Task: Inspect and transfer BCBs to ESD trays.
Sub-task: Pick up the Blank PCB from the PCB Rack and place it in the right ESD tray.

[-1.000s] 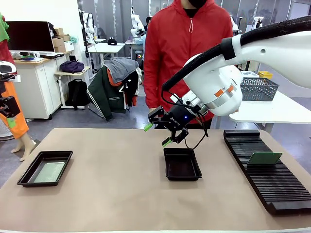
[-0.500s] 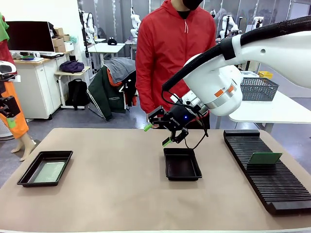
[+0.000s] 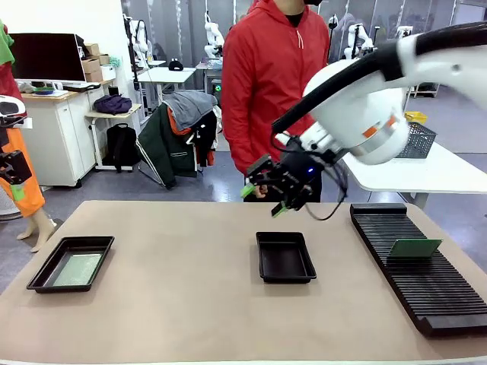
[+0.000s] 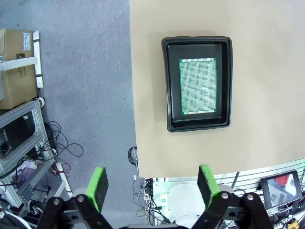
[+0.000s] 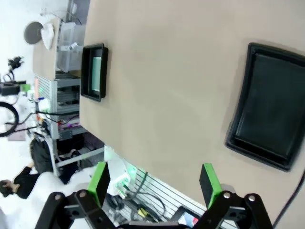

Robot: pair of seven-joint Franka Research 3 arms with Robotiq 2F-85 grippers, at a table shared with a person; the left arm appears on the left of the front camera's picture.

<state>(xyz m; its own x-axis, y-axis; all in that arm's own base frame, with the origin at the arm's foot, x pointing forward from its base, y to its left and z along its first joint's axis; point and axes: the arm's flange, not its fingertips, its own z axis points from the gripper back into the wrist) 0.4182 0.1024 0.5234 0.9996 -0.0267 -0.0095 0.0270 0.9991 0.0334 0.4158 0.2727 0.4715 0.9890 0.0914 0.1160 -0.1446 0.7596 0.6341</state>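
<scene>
Right arm (image 3: pixel 358 114) hangs raised, fingers (image 3: pixel 248 190) spread wide.

Was a lab. Benches (image 3: pixel 163 74), a monitor (image 3: pixel 46 55) and boxes (image 3: pixel 93 62) stood behind. Cables (image 4: pixel 62 143) and aluminium framing (image 4: pixel 21 119) lay on the floor (image 4: pixel 86 71).

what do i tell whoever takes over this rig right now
Right gripper: open, empty, in the air near the middle ESD tray.
Left gripper: open, empty, in the air off to the side of the left ESD tray.
One BCB lies flat in the left tray; the middle tray is empty.
Another board stands in the slotted rack.
Left to do: likely pick that board, inspect it, set it in the middle tray.
</scene>
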